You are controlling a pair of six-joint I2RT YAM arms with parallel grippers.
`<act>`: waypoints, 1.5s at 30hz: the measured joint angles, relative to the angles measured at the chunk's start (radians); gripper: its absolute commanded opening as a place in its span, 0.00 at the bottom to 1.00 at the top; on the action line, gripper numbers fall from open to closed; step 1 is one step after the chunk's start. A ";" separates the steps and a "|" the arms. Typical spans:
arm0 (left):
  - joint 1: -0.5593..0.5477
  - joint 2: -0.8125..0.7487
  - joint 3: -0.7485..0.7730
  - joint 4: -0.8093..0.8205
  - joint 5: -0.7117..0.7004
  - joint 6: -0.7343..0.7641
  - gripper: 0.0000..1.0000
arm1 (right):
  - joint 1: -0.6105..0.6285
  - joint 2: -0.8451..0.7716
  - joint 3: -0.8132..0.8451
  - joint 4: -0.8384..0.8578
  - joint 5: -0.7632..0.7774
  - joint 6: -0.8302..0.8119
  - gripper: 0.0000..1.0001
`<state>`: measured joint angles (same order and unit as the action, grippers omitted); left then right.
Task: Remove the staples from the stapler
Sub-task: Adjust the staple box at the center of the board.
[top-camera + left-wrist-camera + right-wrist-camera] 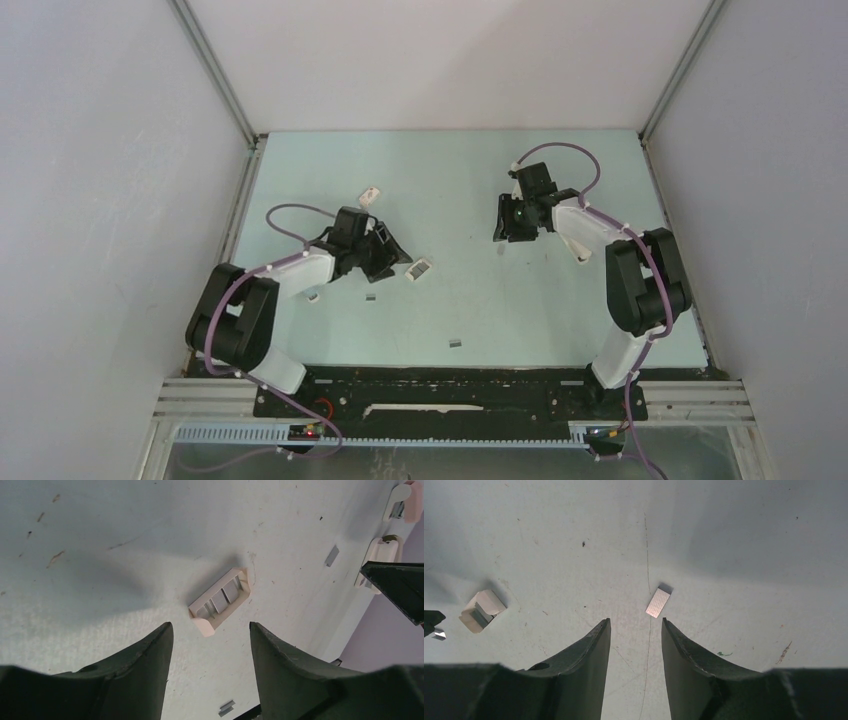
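A small pale pink stapler lies on the table just ahead of my left gripper, its open side up with grey staples showing inside. The left gripper is open and holds nothing. From above, this stapler sits just right of the left gripper. My right gripper is open and empty above the table, and a short strip of staples lies just beyond its tips. The top view has the right gripper at the back right. More loose staples lie on the table.
Two more small pale staplers lie at the upper right of the left wrist view. From above, one stapler sits behind the left arm and one beside it. Staple strips lie nearer the front. White walls enclose the table.
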<state>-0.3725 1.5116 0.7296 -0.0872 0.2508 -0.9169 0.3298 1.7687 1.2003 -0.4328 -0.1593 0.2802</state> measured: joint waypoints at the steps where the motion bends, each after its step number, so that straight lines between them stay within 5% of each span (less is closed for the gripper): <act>1: -0.003 0.011 0.014 -0.011 0.000 0.000 0.62 | 0.000 0.000 0.000 0.000 0.000 0.000 0.50; 13: -0.048 0.144 0.138 -0.164 -0.003 0.005 0.50 | 0.000 0.001 0.000 0.003 -0.001 0.000 0.50; 25: -0.053 0.175 0.169 -0.253 -0.019 0.008 0.27 | -0.001 0.001 0.000 0.004 -0.005 0.000 0.50; 45: -0.053 0.154 0.170 -0.267 -0.031 0.018 0.35 | -0.001 0.001 0.000 0.003 -0.018 -0.001 0.50</act>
<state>-0.4255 1.6657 0.8997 -0.3542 0.2199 -0.8993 0.3290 1.7699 1.2003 -0.4294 -0.1776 0.2794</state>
